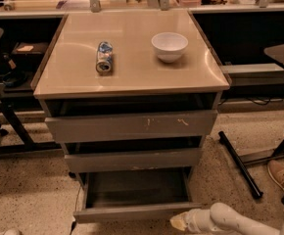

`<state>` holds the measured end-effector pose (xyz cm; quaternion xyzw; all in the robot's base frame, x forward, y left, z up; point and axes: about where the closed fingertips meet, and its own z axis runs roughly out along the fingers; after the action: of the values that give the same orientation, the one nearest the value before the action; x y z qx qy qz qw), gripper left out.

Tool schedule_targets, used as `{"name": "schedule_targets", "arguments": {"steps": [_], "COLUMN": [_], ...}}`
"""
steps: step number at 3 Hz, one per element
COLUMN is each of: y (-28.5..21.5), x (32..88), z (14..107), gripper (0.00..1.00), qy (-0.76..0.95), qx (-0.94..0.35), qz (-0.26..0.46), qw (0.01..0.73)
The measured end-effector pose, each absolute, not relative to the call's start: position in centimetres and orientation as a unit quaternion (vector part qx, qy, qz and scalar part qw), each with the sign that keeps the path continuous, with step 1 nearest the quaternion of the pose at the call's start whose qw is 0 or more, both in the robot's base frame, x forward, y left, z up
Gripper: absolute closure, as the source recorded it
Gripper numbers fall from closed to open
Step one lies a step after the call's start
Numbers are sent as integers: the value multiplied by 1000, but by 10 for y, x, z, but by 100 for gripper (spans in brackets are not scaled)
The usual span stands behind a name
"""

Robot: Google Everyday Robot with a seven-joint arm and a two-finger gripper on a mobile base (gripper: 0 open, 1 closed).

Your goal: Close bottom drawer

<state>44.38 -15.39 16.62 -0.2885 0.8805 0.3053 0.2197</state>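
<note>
- The bottom drawer (137, 212) is the lowest of three grey drawers in the cabinet. It is pulled far out toward the camera, so its shallow grey tray shows.
- The gripper (178, 223) is low at the bottom right, just below the right end of that drawer's flat front. It has a pale yellow tip on a white arm (230, 220). It is shut, but I cannot tell if it touches the drawer.
- The middle drawer (132, 159) is plain.
- The top drawer (132, 125) has small yellowish scratch marks.
- On the tan cabinet top (132, 77) a blue and white can (104, 58) lies on its side (its writing is too small to read).
- A white bowl (169, 46) stands upright near the can, to its right.
- A tan shoe (281, 175) is on the speckled floor (24, 195) at the far right.
</note>
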Motion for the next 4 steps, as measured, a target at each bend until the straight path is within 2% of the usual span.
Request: {"name": "schedule_targets", "arguments": {"steps": [1, 2, 4], "y": [-158, -161, -177], "x": [476, 490, 565], "z": [161, 158, 168], "gripper": [100, 100, 100], "qy": [877, 877, 870], "qx": [-249, -236, -214], "qz": [311, 309, 290], "qw": [270, 283, 338]}}
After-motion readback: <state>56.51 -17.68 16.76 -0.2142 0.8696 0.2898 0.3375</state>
